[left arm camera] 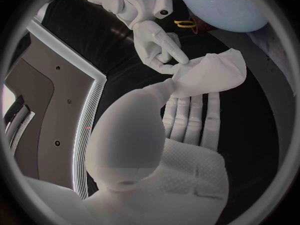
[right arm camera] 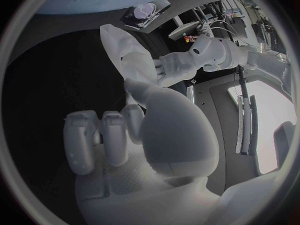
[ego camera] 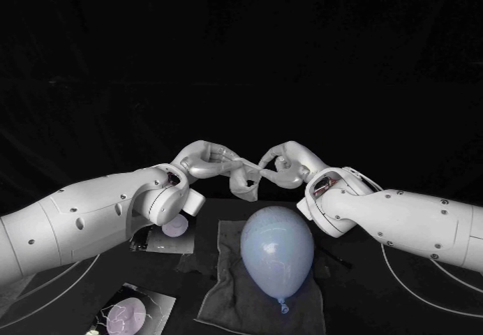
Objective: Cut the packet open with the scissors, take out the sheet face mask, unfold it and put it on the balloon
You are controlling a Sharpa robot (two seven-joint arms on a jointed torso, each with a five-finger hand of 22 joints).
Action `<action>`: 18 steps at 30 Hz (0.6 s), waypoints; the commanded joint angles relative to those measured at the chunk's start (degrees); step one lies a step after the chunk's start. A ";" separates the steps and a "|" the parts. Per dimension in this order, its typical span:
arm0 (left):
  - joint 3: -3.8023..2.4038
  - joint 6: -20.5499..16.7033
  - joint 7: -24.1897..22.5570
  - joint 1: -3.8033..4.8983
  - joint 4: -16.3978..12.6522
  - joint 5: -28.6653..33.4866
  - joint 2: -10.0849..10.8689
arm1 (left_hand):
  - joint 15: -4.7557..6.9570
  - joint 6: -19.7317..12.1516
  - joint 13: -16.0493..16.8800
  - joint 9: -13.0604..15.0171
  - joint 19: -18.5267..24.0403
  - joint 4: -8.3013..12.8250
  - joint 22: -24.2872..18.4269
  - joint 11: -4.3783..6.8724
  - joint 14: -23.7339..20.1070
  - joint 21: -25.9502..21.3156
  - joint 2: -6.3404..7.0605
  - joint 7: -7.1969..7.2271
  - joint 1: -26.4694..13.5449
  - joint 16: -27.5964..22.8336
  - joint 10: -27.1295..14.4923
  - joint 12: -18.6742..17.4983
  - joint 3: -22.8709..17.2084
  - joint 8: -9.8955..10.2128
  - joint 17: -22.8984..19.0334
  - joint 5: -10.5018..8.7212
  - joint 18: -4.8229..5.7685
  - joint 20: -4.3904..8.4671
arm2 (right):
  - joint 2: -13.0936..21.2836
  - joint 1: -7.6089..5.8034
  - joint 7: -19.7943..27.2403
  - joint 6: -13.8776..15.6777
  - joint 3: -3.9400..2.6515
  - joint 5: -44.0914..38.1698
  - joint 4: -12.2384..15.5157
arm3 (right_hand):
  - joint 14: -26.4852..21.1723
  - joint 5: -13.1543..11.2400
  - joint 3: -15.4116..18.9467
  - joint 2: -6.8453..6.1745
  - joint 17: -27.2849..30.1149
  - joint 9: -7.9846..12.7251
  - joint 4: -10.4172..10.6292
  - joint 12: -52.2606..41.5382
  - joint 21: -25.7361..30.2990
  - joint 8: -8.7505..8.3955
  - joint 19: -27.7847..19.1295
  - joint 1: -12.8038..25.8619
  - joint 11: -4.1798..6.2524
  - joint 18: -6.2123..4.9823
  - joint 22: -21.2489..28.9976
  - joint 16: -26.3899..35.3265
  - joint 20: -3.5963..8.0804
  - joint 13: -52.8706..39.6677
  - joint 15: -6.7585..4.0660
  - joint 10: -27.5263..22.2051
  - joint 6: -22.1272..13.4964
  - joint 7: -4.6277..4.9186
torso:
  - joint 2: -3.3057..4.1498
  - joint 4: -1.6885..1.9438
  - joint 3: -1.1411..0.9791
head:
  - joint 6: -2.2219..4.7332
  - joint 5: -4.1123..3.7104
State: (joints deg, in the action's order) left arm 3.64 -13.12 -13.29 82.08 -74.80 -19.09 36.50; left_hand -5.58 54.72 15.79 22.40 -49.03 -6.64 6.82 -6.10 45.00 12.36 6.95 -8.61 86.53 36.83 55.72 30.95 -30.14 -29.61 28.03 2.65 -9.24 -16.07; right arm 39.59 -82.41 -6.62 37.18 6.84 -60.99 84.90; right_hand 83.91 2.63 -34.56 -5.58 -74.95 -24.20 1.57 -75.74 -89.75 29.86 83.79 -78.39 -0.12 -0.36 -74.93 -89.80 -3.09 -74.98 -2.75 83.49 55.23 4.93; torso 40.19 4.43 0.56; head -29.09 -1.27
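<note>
Centrally, head view: left hand [ego camera: 206, 162] and right hand [ego camera: 287, 162] meet in the air beyond the far edge of the grey fabric cloth [ego camera: 216, 303]. Each pinches one side of the white sheet face mask [ego camera: 245, 183], which hangs crumpled between them, clear of everything below. The pale blue oval balloon [ego camera: 277, 255] lies lengthwise on the cloth, with its knot toward the cloth's near edge. The cloth is spread on the black table [ego camera: 362, 314]. A dark foil packet with a pale round print [ego camera: 166, 234] lies just beside the cloth's far left corner, partly under the left arm. A second packet of the same kind [ego camera: 131, 310] lies toward the table's near left corner, near the cloth's left edge.

Left wrist view: the left hand [left arm camera: 187, 122] has its thumb pressed on the mask's [left arm camera: 209, 72] edge, the other fingers straight and side by side beneath it. The right hand [left arm camera: 156, 45] grips the mask's opposite side with its fingertips. The balloon [left arm camera: 219, 5] lies beyond.

Right wrist view: the right hand [right arm camera: 125, 135] has its thumb raised against the mask [right arm camera: 125, 50], the other fingers curled in. The left hand [right arm camera: 178, 67] holds the mask's other side. Both packets lie on the table beyond, one cut off by the top edge of the view.
</note>
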 commanded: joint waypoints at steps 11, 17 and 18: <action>-0.09 -3.60 -0.17 0.26 1.61 -1.89 -0.66 | 2.36 -0.38 -2.01 3.06 -3.53 2.02 3.29 1.78 7.56 6.05 -0.28 0.72 -2.19 1.66 7.38 -0.92 -0.45 0.07 -2.32 0.20 -1.18 2.50 | 0.76 0.00 0.39 -0.87 -0.01 -1.20 1.33 | 6.09 0.17 -0.08 0.13 -15.05 -0.11 -0.45 0.12 -0.25 0.34 6.21 0.23 -0.31 0.36 -15.07 -0.20 0.07 -7.02 -0.42 0.11 0.15 0.00 | 0.01 0.03 0.01 | -0.17 0.15; -0.08 -6.59 -0.89 0.27 2.50 -2.03 -1.22 | 2.96 -0.32 -3.36 3.39 -3.88 2.92 5.35 2.04 9.92 9.29 -0.62 0.70 -2.11 1.03 9.77 -2.46 -0.22 0.60 -3.61 0.19 -1.05 3.74 | 0.85 -0.08 0.08 -2.41 -0.03 -1.67 2.10 | 6.09 0.17 -0.13 0.13 -15.05 -0.13 -0.52 0.05 -0.25 0.37 6.21 0.22 -0.31 0.36 -15.07 -0.20 0.07 -7.06 -0.41 0.14 0.14 0.00 | -0.02 0.04 0.01 | -0.27 0.22; -0.08 -6.94 -1.00 0.27 2.65 -2.04 -1.34 | 3.10 -0.37 -3.41 3.37 -4.12 3.26 5.77 2.04 10.47 9.96 -0.70 0.55 -1.87 1.10 10.32 -2.44 -0.11 0.76 -3.69 0.19 -1.09 4.00 | 0.86 -0.11 -0.03 -2.64 -0.03 -1.78 2.23 | 6.09 0.17 -0.13 0.13 -15.05 -0.13 -0.52 0.05 -0.25 0.37 6.21 0.22 -0.31 0.36 -15.07 -0.20 0.07 -7.06 -0.41 0.14 0.14 0.00 | -0.02 0.04 0.01 | -0.27 0.22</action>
State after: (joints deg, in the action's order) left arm 3.68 -16.59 -13.11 82.16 -72.44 -20.73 35.29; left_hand -2.56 54.34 12.45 22.41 -53.17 -3.62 12.36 -4.02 55.20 21.97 6.80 -8.18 84.55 38.10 65.71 28.61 -30.26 -29.04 24.41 2.55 -9.87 -12.39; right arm 40.34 -82.50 -6.44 36.49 6.80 -61.58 86.98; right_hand 83.91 2.63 -34.72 -5.58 -74.91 -24.23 1.41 -75.74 -89.65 30.09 83.77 -78.39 -0.20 -0.36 -74.94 -89.60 -3.10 -74.94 -2.75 83.39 55.12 4.83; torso 40.17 4.47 0.57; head -29.32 -1.08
